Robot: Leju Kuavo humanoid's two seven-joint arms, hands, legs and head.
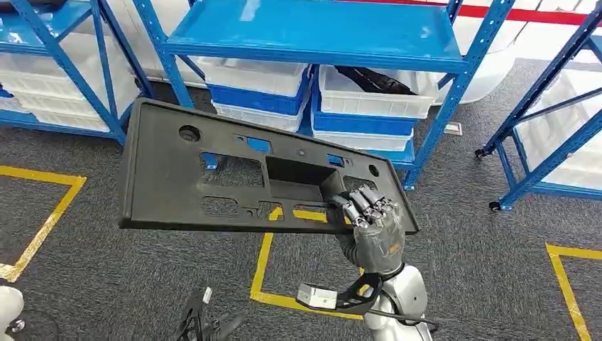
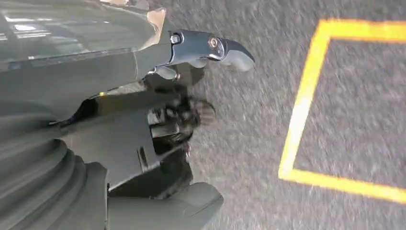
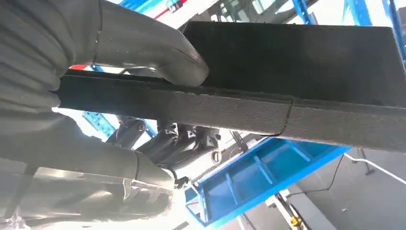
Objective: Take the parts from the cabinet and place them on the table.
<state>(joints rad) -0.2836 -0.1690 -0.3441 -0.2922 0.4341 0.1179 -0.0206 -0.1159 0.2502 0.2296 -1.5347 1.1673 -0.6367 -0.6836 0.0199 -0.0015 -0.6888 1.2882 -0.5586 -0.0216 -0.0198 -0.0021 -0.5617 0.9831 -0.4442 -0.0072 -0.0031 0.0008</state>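
A large black plastic panel (image 1: 177, 177) with several cutouts hangs tilted in the air in front of the blue rack. My right hand (image 1: 369, 227) grips it at its lower right edge, fingers curled over the top face. In the right wrist view the thumb (image 3: 148, 52) presses on one side of the panel's rim (image 3: 287, 115), with the darker fingers (image 3: 182, 139) on the other side. My left hand (image 2: 158, 124) hangs over the grey floor, holds nothing, and its fingers are apart.
A blue shelf rack (image 1: 305, 32) stands ahead, with white and blue bins (image 1: 369, 99) on its low level. More blue racks stand at the left (image 1: 64, 64) and right (image 1: 546, 142). Yellow tape lines (image 1: 42, 220) mark the grey carpet.
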